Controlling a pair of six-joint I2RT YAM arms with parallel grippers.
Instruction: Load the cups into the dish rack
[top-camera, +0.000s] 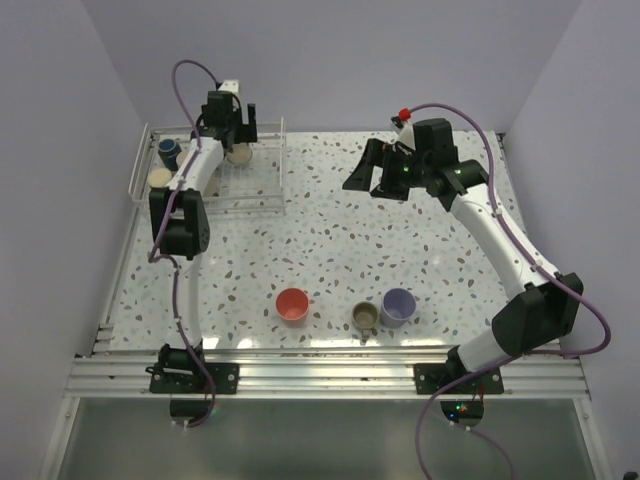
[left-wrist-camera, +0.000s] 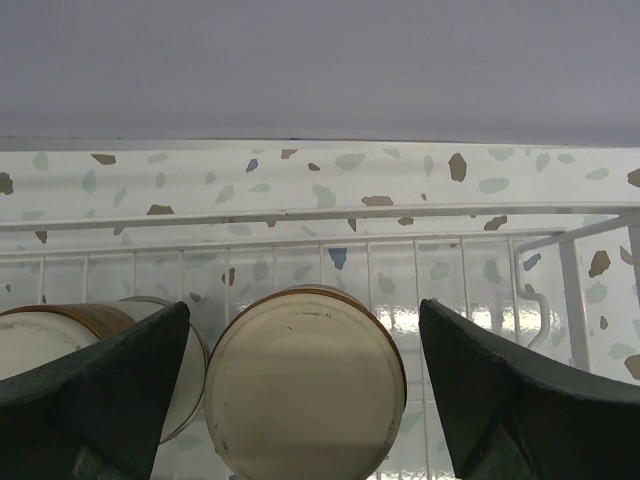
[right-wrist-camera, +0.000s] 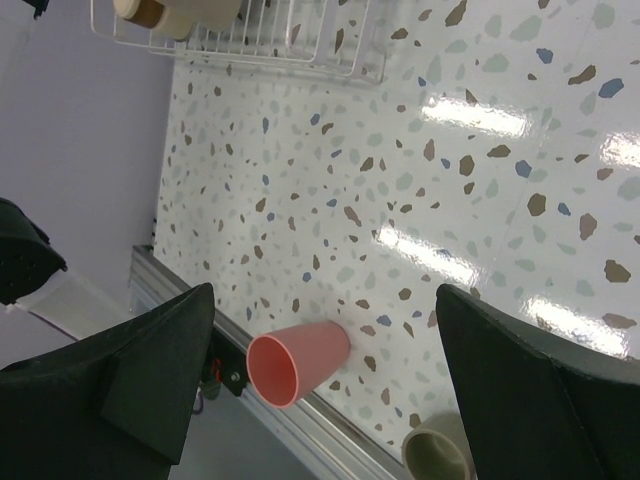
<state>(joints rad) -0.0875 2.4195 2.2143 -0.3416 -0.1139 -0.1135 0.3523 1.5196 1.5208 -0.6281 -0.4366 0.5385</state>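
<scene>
The white wire dish rack (top-camera: 278, 175) stands at the far left of the table. It holds a dark blue cup (top-camera: 168, 150), a beige cup (top-camera: 160, 178) and another beige cup (top-camera: 238, 154). My left gripper (top-camera: 236, 138) hangs open over that last cup. In the left wrist view the gripper (left-wrist-camera: 305, 305) straddles the cup (left-wrist-camera: 305, 390), whose base faces up; the fingers do not touch it. A red cup (top-camera: 292, 305), an olive cup (top-camera: 365, 317) and a lavender cup (top-camera: 398, 306) stand near the front edge. My right gripper (top-camera: 366, 178) is open and empty above the table's far middle.
In the right wrist view the open gripper (right-wrist-camera: 325, 290) looks down at the red cup (right-wrist-camera: 300, 362) and olive cup (right-wrist-camera: 440, 455) beside the table's metal front rail (right-wrist-camera: 300, 430). The rack (right-wrist-camera: 300, 45) shows at the top. A second cup (left-wrist-camera: 60, 340) sits left of the straddled one.
</scene>
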